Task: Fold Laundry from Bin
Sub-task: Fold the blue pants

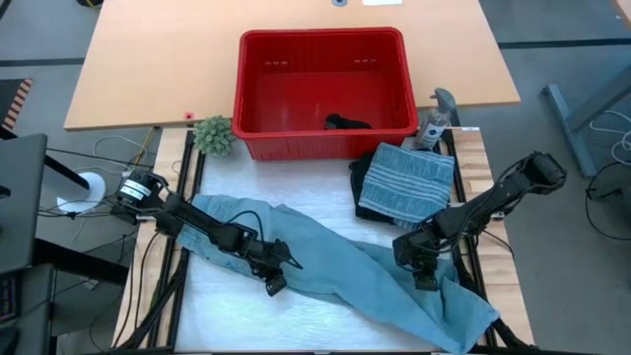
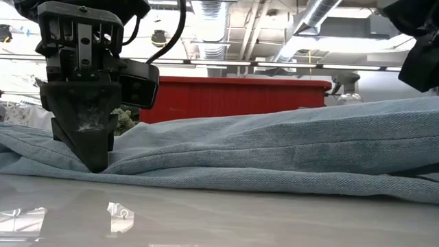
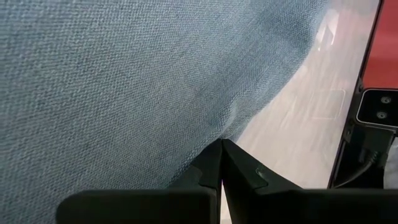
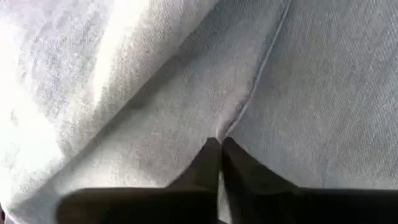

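A light blue denim garment lies spread slantwise over the table, from the left to the near right corner. My left gripper is shut at its near edge, left of the middle. My right gripper is shut on the denim's right part. A folded blue-grey striped cloth rests on a dark garment at the far right. The red bin stands behind, with a black piece on its floor. My left gripper pinches the denim's near edge between its two fingertips, slanting down from the table's left. The low view shows the tips down at the table, with the cloth lying there. How many layers it has I cannot tell. My right gripper is shut on the denim beside a seam, the fingers slanting down from the right. A small pucker of cloth meets the fingertips. The garment lies slack on the table around them.
A small green plant stands left of the bin's near corner, and a grey spray bottle stands at the bin's right. Bare white tabletop lies near the front edge. Black frame rails run along both table sides.
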Available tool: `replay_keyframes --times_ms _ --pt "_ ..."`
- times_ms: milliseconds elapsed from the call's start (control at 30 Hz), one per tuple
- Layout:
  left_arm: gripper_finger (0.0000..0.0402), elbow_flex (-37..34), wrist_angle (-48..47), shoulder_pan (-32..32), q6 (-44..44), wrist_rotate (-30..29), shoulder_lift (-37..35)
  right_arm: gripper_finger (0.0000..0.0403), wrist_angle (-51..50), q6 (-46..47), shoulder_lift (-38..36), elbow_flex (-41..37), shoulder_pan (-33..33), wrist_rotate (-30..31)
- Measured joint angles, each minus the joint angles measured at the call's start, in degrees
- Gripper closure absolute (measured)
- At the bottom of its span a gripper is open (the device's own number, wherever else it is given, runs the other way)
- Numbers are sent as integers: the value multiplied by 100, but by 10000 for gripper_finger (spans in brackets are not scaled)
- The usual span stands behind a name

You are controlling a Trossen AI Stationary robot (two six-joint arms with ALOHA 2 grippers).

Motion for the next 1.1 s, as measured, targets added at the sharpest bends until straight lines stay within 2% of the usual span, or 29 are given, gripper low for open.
replay_keyframes --times_ms 233,433,567,867,967,1100 --pt "401 0 0 -23 18 -65 0 389 -150 472 -32 8 1 284" --pt "401 0 -4 -121 105 -190 0 389 -926 1047 -504 8 -13 1420" --pt "401 0 -12 -185 107 -269 0 389 -1350 1810 -1006 8 -5 1960" --pt "401 0 -105 -317 168 -406 0 389 -3182 2645 -1909 655 433 2695" --pt "401 0 -107 -317 229 -405 0 389 -3417 2836 -1985 775 530 2689" --pt "401 0 -109 -317 259 -401 0 389 -3781 3386 -1879 841 885 2394"
